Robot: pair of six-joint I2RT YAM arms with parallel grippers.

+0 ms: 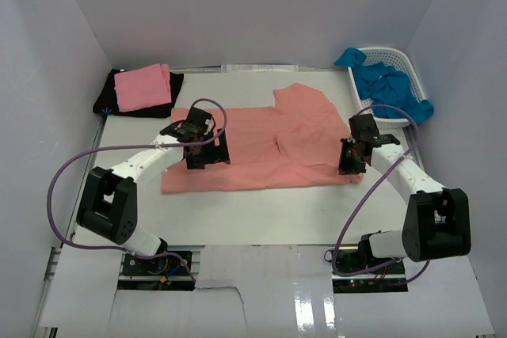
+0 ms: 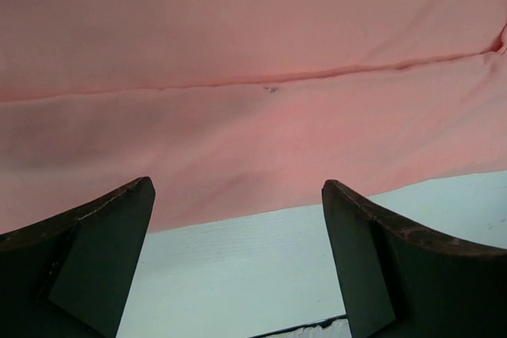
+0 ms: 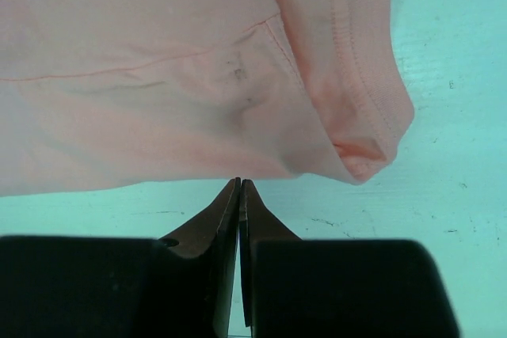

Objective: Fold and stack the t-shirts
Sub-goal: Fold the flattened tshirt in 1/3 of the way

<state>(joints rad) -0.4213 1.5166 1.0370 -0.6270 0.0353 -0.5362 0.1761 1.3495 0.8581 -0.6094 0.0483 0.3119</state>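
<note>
Far left, a folded pink t-shirt (image 1: 142, 89) lies on a black one (image 1: 104, 102). My left gripper (image 1: 207, 152) stands wide open over the salmon t-shirt (image 1: 261, 144) spread on the table (image 1: 261, 219). My right gripper (image 1: 351, 160) is pinched shut just beside its right edge. Blue t-shirts (image 1: 388, 85) fill the basket (image 1: 404, 57).

Bright, even light; soft shadows; wrist views seem slightly blurred.

A white plastic lattice basket (image 1: 394, 53) sits at the far right corner of my counter (image 1: 261, 215). Plain white walls (image 1: 238, 5) enclose the counter behind and at both sides.
</note>
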